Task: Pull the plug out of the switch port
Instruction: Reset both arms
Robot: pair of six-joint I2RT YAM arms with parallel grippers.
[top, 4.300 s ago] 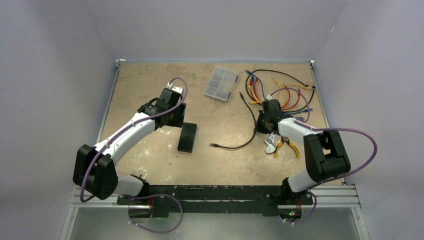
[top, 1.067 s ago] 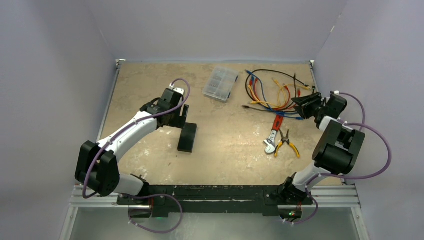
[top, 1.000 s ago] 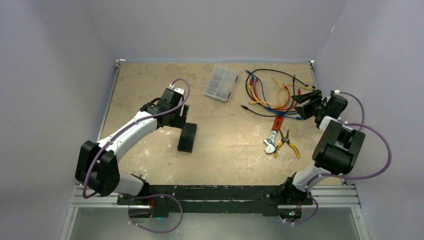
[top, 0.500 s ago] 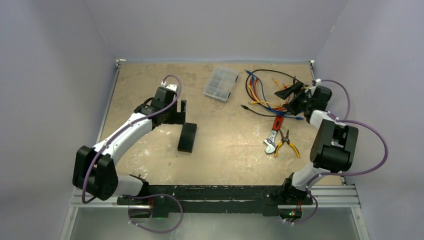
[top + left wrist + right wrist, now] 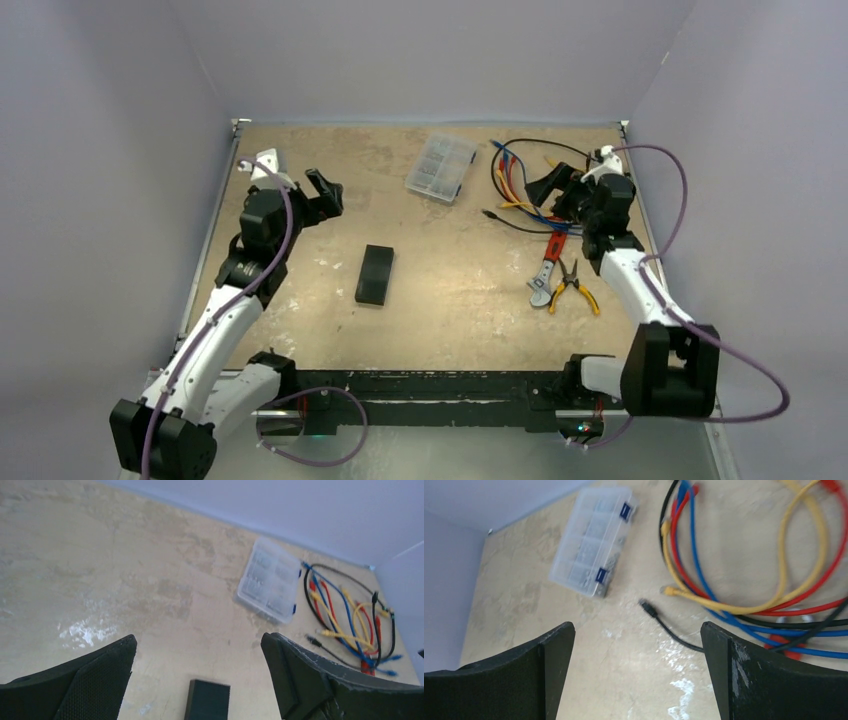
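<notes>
Switch (image 5: 374, 274) in the middle — case (image 5: 441, 167) behind it, cables (image 5: 512, 190) rightward, pliers (image 5: 578, 287) before them.

Fingers (image 5: 529, 675): two black ones, spread wide, nothing between them.
Case (image 5: 591, 555): clear, compartmented, flat on the counter (image 5: 624, 675), left of the cables.
Cables (image 5: 724, 608): blue, yellow, red and black loops, overlapping.
Plug (image 5: 649, 608): black cable's free end, lying between case and loops.
Red item (image 5: 786, 650): under the cables, possibly a tool handle.

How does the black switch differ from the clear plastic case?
The switch is solid black; the case is see-through with blue latches. The switch lies mid-table; the case lies farther back, beside the cables. The switch looks narrower than the case. Both are flat rectangular boxes lying free.
</notes>
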